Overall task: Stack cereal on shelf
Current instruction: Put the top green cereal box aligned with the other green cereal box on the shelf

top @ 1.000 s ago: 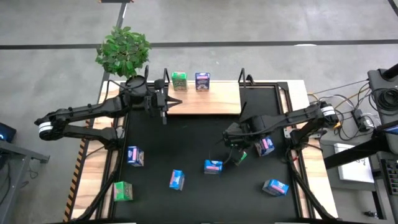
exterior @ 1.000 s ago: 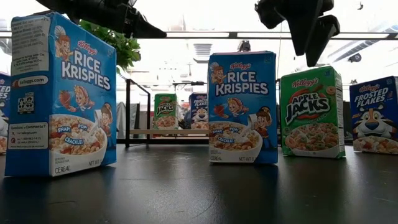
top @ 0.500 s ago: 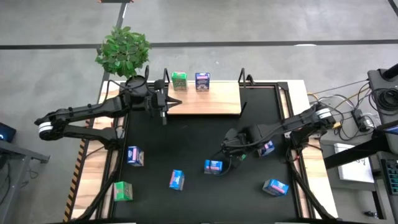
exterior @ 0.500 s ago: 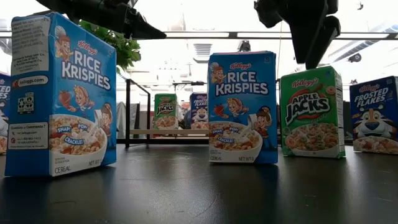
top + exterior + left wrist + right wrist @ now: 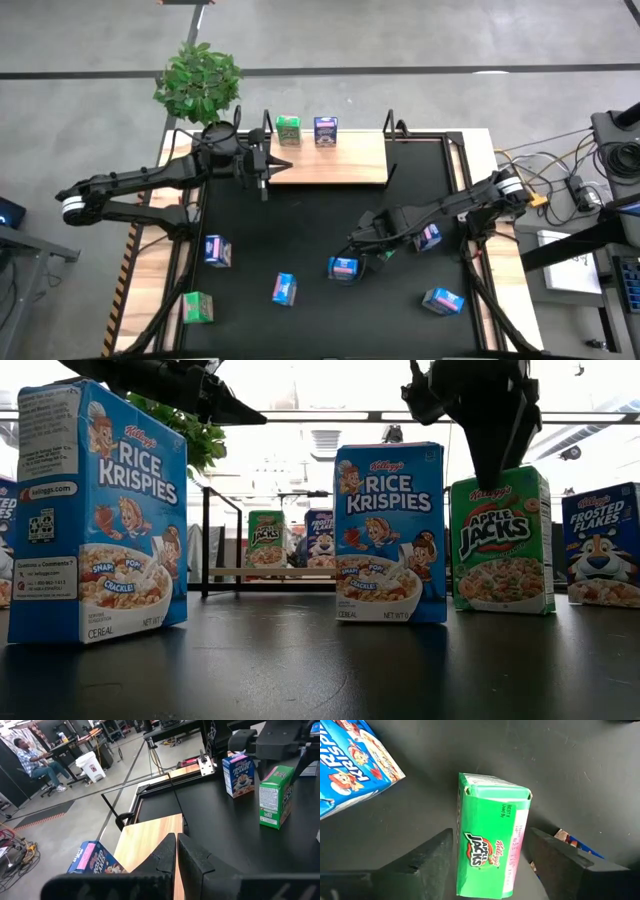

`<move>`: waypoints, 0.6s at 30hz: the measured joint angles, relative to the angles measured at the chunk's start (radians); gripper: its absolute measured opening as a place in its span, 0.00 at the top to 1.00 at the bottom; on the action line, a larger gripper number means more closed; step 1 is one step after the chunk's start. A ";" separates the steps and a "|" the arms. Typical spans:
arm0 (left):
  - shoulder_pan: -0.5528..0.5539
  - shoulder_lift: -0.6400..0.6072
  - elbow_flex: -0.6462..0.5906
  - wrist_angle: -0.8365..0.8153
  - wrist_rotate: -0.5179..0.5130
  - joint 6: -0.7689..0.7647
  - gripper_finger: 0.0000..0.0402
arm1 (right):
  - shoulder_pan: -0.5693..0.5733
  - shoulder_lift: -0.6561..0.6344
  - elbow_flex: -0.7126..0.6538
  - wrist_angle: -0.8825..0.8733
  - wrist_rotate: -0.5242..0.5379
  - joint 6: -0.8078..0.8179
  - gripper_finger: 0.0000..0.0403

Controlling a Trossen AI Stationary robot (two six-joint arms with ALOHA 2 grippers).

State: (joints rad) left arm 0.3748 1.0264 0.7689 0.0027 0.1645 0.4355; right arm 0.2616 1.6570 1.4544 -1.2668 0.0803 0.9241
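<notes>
The green Apple Jacks cereal carton (image 5: 492, 805) stands upright on the black table top, right of the middle (image 5: 500, 540). My right gripper (image 5: 492, 834) hangs over it, pointing down and open, with one finger on each side of the carton's top; no touch shows. Two cereal cartons, one green (image 5: 288, 128) and one purple (image 5: 326, 130), stand on the wooden shelf (image 5: 340, 160) at the far edge. My left gripper (image 5: 176, 852) is shut on nothing, held level at the shelf's left end (image 5: 262, 170).
A blue Rice Krispies carton (image 5: 343, 267) stands close to the left of the green one, and a Frosted Flakes carton (image 5: 428, 237) to its right. More cartons are spread over the near half (image 5: 217, 250) (image 5: 285, 289) (image 5: 198, 307) (image 5: 442, 300). A potted plant (image 5: 198, 80) stands at the far left.
My right gripper has come down and moved toward the table's near edge and a little to the left, so its open fingers now reach around the top of the green carton. The carton has not moved.
</notes>
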 joint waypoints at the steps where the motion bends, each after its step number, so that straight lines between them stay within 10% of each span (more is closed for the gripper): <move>1: 0.000 0.000 0.000 0.000 0.000 0.000 1.00 | 0.000 0.001 0.000 0.001 0.000 0.000 0.41; 18: 0.000 0.000 0.000 -0.005 0.000 -0.004 1.00 | 0.000 0.001 0.000 0.015 0.025 -0.033 0.68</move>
State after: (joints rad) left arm 0.3748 1.0264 0.7689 -0.0021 0.1646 0.4314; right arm 0.2615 1.6577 1.4544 -1.2519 0.1056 0.8909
